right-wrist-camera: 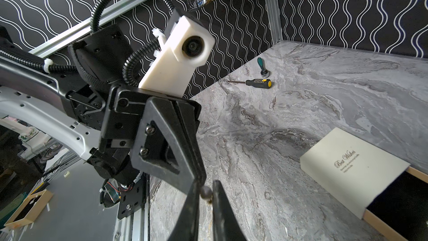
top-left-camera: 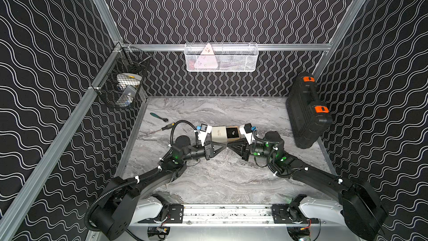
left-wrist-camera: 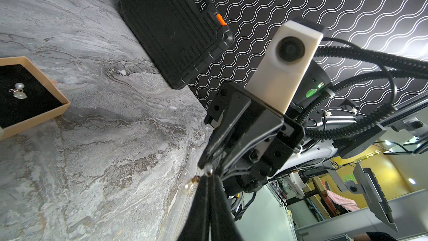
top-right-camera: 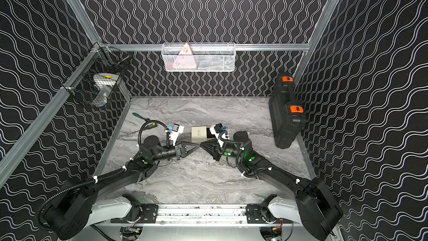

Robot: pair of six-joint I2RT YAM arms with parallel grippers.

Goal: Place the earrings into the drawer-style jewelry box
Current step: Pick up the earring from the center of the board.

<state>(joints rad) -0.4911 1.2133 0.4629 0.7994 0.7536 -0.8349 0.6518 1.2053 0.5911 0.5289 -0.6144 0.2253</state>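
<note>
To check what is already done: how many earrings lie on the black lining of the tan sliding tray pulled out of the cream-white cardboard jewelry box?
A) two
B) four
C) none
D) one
D: the left wrist view shows a single silvery pearl-drop earring on the black-lined tan sliding tray.

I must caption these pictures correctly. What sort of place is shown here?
Probably a robot test cell in a lab, not a home. A left arm and a right arm stand on a metal rail, and an aluminium frame with wavy-patterned panels closes in the marble-look tabletop.
</note>
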